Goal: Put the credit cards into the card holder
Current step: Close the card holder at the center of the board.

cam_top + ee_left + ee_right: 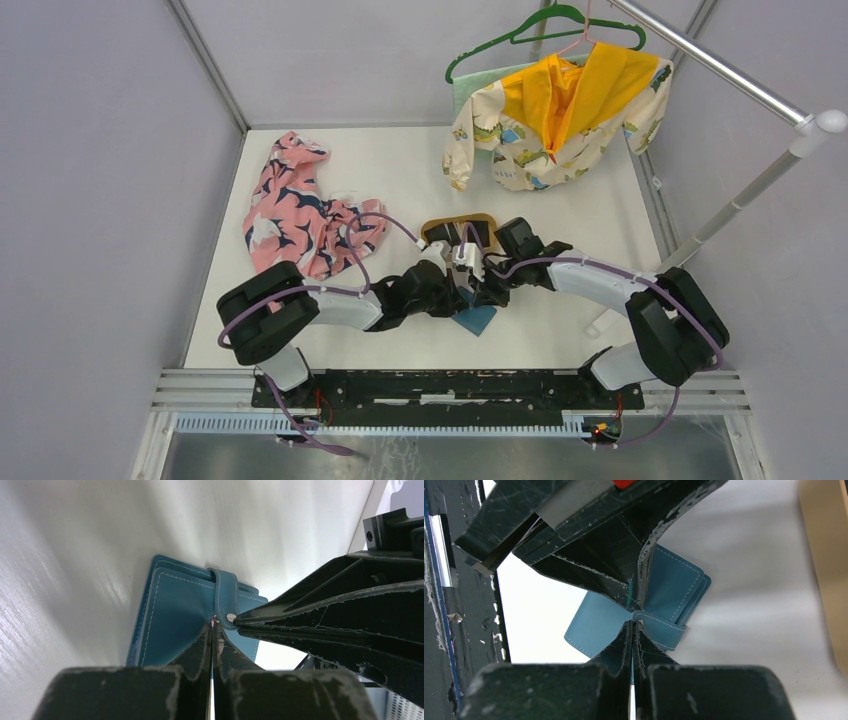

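Left gripper (212, 630) pinched shut on teal card holder (172, 610), just beside its tab (226, 597). Right gripper (633, 625) pinches the tab itself. Card holder is mid-bench (400, 170), toward near edge.

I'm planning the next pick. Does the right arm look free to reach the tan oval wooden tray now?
Probably not yet: the right gripper is shut on the strap of the teal-blue bifold card holder. The tan oval wooden tray lies close behind, with nothing between.

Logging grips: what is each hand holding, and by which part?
Both pinch the card holder: left hand its cover, right hand its strap tab.
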Motion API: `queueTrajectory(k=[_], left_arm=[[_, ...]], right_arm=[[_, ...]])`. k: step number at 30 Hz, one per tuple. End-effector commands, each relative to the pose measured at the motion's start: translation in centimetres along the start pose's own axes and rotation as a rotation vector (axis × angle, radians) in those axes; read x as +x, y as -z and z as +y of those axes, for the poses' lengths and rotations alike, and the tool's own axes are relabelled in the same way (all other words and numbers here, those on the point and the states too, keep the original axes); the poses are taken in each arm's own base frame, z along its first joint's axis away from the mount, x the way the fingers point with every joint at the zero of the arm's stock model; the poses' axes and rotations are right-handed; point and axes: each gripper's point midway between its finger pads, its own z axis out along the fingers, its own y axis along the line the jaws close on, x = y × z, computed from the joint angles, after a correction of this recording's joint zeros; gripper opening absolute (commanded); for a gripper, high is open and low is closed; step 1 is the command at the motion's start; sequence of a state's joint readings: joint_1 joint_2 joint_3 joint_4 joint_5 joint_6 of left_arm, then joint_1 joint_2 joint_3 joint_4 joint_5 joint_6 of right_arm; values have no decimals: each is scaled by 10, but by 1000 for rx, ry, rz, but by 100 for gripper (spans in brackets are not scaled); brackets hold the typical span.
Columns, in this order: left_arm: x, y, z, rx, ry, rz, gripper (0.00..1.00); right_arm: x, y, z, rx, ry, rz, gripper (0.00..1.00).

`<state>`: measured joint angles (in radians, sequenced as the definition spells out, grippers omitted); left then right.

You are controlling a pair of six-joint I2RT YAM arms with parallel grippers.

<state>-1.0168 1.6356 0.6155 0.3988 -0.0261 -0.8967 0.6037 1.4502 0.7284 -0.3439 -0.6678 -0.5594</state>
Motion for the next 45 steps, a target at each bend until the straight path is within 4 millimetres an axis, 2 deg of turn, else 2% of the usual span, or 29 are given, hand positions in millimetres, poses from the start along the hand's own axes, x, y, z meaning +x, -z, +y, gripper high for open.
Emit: queueTrajectory(k=[1,5,9,19,38,45], left_arm=[[-15,9,-12,37,-12,-55,2],[-19,18,-13,28,-19,-67,2],[-16,20,-5,-6,-31,-58,3],[3,8,21,-85,-37,-6,2],[5,5,24,-93,-31,0,2],[5,6,22,-85,-30,-2,2]], right_arm=[[-3,-4,-2,8,23,-8,0],[-1,-5,-4,17,16,-4,0],[-1,-5,-5,23,17,-2,0],[-6,-4,-6,28,28,-21,0],[6,-2,-4,77,115,59,0],[0,-5,-3,69,123,47,0]])
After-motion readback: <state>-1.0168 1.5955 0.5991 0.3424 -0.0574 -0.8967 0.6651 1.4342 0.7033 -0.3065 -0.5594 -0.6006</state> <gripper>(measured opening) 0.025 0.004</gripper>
